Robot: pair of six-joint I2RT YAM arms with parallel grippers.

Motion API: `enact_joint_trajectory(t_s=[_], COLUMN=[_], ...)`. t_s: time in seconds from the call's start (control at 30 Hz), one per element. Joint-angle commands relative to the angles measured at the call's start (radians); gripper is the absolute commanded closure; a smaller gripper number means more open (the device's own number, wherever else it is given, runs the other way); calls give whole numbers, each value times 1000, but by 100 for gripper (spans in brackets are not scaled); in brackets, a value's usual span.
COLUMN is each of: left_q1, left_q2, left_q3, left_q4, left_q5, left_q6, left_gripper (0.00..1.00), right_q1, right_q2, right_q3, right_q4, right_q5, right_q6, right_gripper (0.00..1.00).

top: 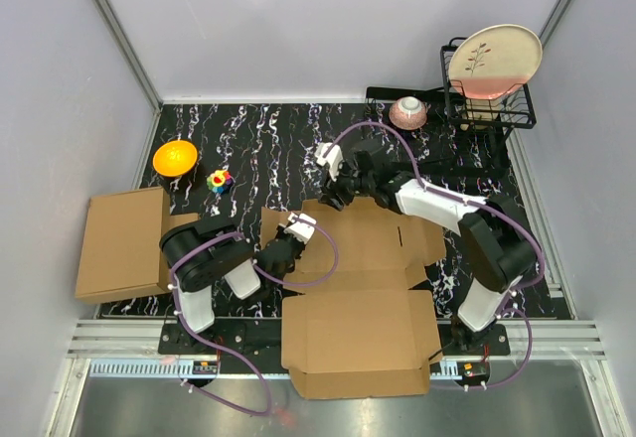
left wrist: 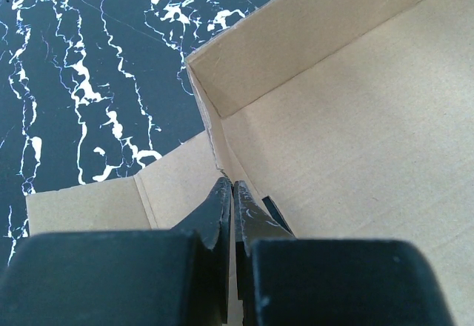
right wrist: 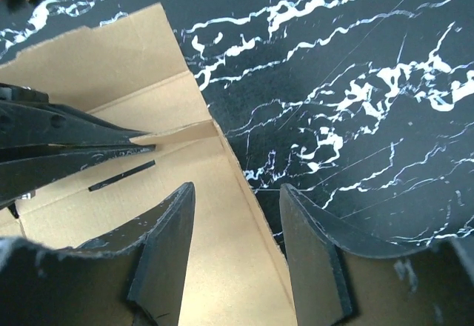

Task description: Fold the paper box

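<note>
Paper box [top: 363, 258] overhangs the near edge of the table [top: 258, 139]; left fingers [left wrist: 219, 211] press together at one raised wall, right fingers [right wrist: 164, 252] spread astride another.

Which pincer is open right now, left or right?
The right pincer: its jaws stand apart, straddling a raised wall of the paper box. The left pincer is shut, pinching the box's wall near a corner.

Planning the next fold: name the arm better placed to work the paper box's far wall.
Right, probably. The right gripper is open astride the far wall of the paper box near the corner; the left gripper is shut on the side wall there.
</note>
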Motion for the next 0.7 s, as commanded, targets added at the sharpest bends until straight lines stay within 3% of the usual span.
enact_joint_trajectory(t_s=[0.0, 0.67], left_q1=[-9, -7], left_q2=[-26, -43], left_q3=[23, 21], left_q4=[250, 232], left_q5=[16, 22], left_q6=[7, 9], left_gripper=[100, 100], right_q1=[19, 19], right_q2=[42, 143], right_q3=[-12, -22], right_q4=[-2, 89], right_q5=[34, 129], right_q6=[-19, -7], right_gripper=[45, 51])
